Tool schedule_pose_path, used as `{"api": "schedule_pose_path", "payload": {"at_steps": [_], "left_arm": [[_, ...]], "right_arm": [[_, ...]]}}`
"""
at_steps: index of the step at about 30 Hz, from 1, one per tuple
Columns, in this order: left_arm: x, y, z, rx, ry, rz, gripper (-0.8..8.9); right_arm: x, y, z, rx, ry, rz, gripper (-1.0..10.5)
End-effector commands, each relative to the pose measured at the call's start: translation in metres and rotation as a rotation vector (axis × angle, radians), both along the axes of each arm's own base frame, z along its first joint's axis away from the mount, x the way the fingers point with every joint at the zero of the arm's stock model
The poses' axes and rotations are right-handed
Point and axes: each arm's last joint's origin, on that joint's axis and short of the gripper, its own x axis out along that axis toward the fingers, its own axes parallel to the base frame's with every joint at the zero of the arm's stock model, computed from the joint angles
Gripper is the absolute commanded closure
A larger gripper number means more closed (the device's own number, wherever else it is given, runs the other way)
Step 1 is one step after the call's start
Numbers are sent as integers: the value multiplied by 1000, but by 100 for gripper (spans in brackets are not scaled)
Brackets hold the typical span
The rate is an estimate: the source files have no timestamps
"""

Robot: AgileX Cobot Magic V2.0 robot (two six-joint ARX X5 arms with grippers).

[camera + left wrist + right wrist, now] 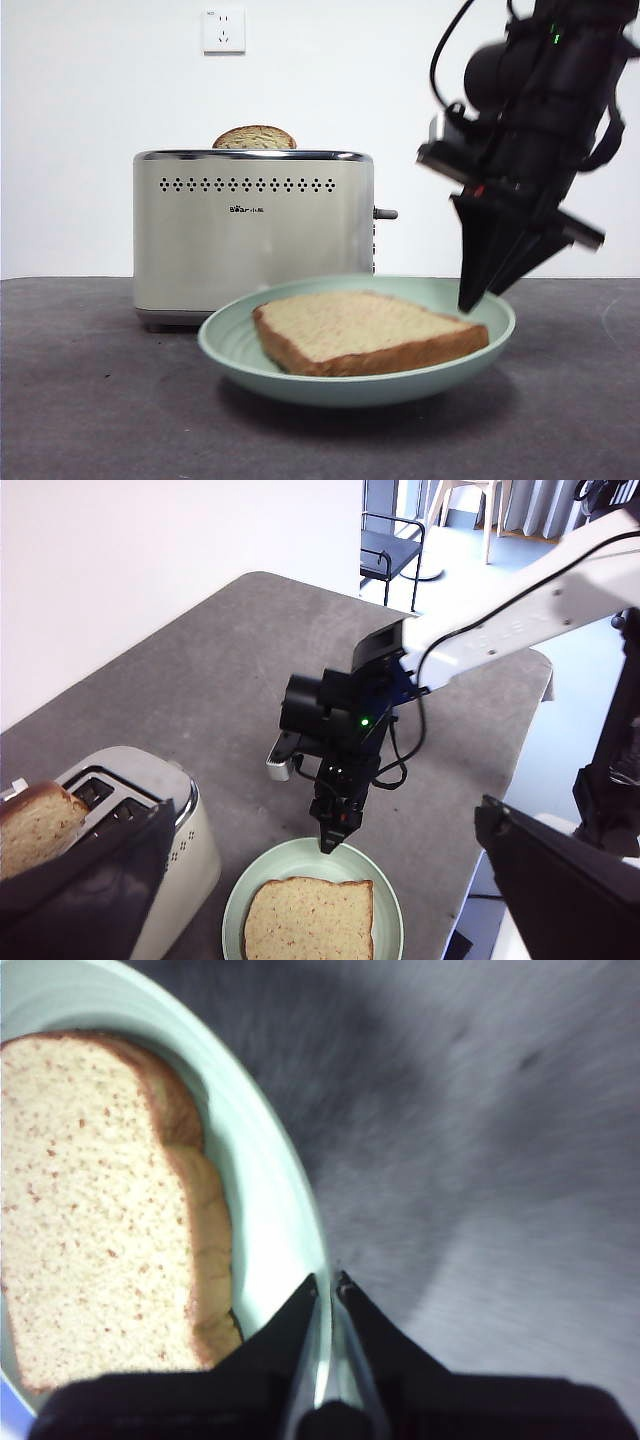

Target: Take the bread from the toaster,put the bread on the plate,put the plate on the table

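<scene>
The right gripper (470,300) pinched the plate (400,385) rim beside the bread (365,332). The toaster (252,235) behind bore a small black logo. The left gripper (300,900) was spread

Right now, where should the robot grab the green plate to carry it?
Best by its raised rim, on the side away from the toaster, coming down from above. The bread fills the middle, and the rim is thin enough to pinch. The right gripper is already shut on that rim.

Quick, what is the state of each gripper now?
Left gripper: open, holding nothing.
Right gripper: shut on the plate rim, bread lying on it.
</scene>
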Motion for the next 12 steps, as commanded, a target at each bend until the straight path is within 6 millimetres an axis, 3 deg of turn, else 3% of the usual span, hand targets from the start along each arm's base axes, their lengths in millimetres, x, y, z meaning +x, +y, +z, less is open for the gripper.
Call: {"api": "schedule_pose_path", "payload": {"at_steps": [1,9,12], "left_arm": [[0,0,-1,3,16,5,311],[1,-1,-2,13,27,6,311],[0,-1,-4,21,36,8,311]], "right_arm": [[4,4,-12,20,34,21,963],[11,9,-27,12,31,32,955],[13,10,-27,23,4,31,880]]}}
